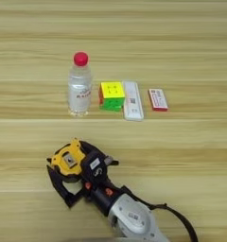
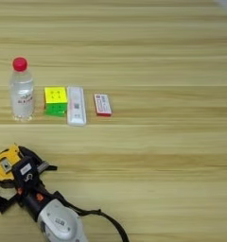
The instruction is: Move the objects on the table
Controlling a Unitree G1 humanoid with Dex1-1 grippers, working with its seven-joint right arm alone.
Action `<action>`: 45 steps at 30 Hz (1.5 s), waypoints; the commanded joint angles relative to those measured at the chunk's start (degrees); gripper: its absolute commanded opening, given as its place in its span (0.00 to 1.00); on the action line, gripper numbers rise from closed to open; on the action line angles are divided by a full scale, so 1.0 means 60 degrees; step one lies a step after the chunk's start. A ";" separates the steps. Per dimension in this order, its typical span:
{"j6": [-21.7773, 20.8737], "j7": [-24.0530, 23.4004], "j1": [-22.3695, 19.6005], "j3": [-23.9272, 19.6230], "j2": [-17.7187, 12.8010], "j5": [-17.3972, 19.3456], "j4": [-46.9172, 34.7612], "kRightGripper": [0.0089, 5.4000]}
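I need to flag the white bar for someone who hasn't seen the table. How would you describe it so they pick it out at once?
Find the water bottle with the red cap; a row of small things runs from it toward the robot's right. The white bar is third, between the puzzle cube and the red-white box. It is the only slim, all-white piece and the longest lying flat there.

Hand (image 1: 80,172) around tape measure (image 1: 68,159); bottle (image 1: 80,87) upright.

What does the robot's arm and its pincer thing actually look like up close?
The right arm has a rounded silver forearm bearing a small label. A black cable loops from it. The gripper is black, with a small white sticker and orange-red spots near its base.
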 commanded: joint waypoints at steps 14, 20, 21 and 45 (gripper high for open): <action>-0.0352 -0.0038 -0.0274 0.0052 0.0357 0.0037 -0.0140 0.96; -0.0352 -0.0030 -0.0295 0.0038 0.0351 0.0030 -0.0119 0.87; -0.0353 -0.0029 -0.0301 0.0033 0.0351 0.0030 -0.0111 0.86; -0.0306 -0.0529 -0.0571 -0.2187 -0.0099 0.0294 -0.1102 0.85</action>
